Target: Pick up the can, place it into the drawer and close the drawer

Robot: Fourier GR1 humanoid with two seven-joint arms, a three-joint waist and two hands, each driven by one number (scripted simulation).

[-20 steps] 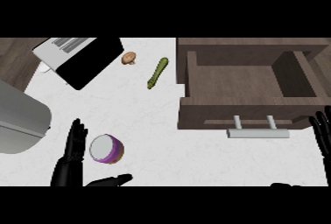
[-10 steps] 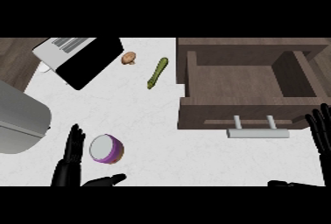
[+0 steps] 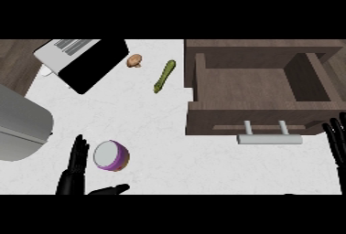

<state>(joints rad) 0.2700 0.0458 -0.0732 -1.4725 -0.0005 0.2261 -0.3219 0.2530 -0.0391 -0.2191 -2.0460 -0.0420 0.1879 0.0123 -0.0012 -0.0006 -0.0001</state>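
Note:
A purple can with a pale top stands on the white counter at the lower left. My left hand is open beside it on its left, fingers straight and thumb stretched out under the can, not touching it. The wooden drawer is pulled open at the upper right, with nothing inside and a grey handle on its front. My right hand is open at the right edge, fingers up, just right of the handle.
A green cucumber-like vegetable and a brown mushroom lie at the back of the counter. A black and white appliance sits at the upper left, and a large grey metal object fills the left edge.
My right hand has stayed in about the same place at the right edge. The left hand and the can have hardly moved.

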